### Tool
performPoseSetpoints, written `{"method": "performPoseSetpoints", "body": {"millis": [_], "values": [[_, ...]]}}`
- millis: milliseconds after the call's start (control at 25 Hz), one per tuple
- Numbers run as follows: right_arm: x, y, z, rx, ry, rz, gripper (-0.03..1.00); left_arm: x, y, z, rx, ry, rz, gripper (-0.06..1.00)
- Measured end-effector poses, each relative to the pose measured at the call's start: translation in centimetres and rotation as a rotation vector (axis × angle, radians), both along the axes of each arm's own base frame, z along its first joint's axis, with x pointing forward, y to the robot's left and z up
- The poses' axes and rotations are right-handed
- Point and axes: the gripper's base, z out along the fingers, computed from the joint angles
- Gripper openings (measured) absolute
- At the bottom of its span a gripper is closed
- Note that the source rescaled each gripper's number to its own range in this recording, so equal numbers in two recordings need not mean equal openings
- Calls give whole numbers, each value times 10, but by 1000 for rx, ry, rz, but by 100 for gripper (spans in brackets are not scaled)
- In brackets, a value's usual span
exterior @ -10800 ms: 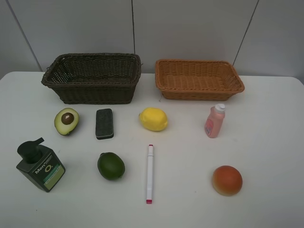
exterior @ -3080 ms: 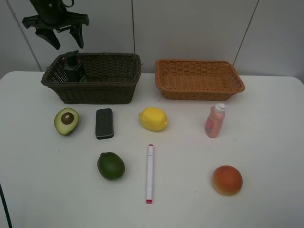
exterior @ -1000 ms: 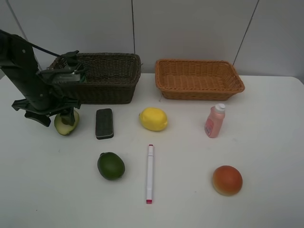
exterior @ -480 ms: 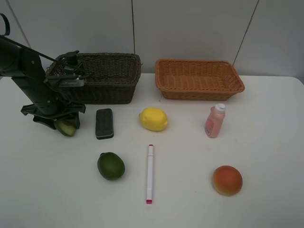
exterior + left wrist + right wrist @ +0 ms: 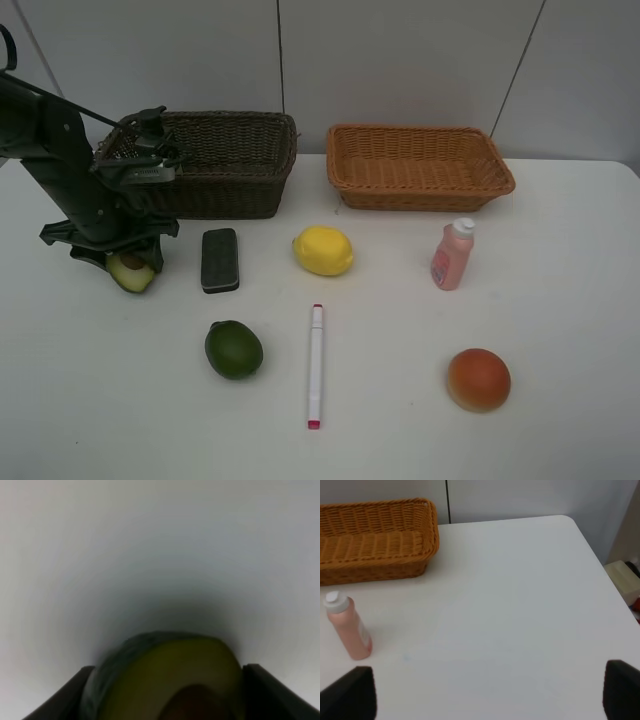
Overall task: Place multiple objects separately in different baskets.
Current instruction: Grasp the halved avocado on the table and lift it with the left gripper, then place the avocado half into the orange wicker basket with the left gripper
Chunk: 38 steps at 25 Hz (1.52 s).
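Note:
My left gripper (image 5: 127, 263) is down on the table, shut on the halved avocado (image 5: 131, 273). In the left wrist view the avocado (image 5: 170, 672) fills the gap between both fingers (image 5: 70, 695). The dark green pump bottle's top (image 5: 152, 121) shows in the dark brown basket (image 5: 235, 118), behind the arm. On the table lie the black eraser (image 5: 220, 260), lemon (image 5: 322, 250), lime (image 5: 233, 349), marker (image 5: 316, 365), pink bottle (image 5: 451, 256) and peach (image 5: 478, 379). The tan basket (image 5: 420, 190) holds nothing. My right gripper (image 5: 485, 695) is open, out of the exterior view.
The two baskets stand side by side at the table's back edge. The right wrist view shows the tan basket (image 5: 375, 535), the pink bottle (image 5: 347, 627) and the table's right edge (image 5: 600, 570), with clutter beyond it.
The left gripper came down from above the dark basket to the avocado. Over the last second it closed around it, and the avocado shifted and tilted slightly.

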Motion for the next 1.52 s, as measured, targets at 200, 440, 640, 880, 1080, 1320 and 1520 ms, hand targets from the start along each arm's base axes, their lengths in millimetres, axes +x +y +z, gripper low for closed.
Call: {"method": "performPoseSetpoints", "body": {"millis": [200, 440, 640, 880, 1080, 1320, 1520], "values": [[0, 0, 0, 0, 0, 0, 100, -14, 0, 66, -33, -65, 9, 48], [0, 0, 0, 0, 0, 0, 100, -16, -36, 156, -152, -275, -142, 47], [0, 0, 0, 0, 0, 0, 100, 13, -126, 187, -248, -399, -336, 47], [0, 0, 0, 0, 0, 0, 100, 72, -233, 149, -320, -456, -453, 47], [0, 0, 0, 0, 0, 0, 100, 113, -284, 98, -360, -545, -481, 47], [0, 0, 0, 0, 0, 0, 100, 134, -299, 56, -425, -561, -391, 92], [0, 0, 0, 0, 0, 0, 100, 131, -297, 62, -413, -527, -394, 97]]}}
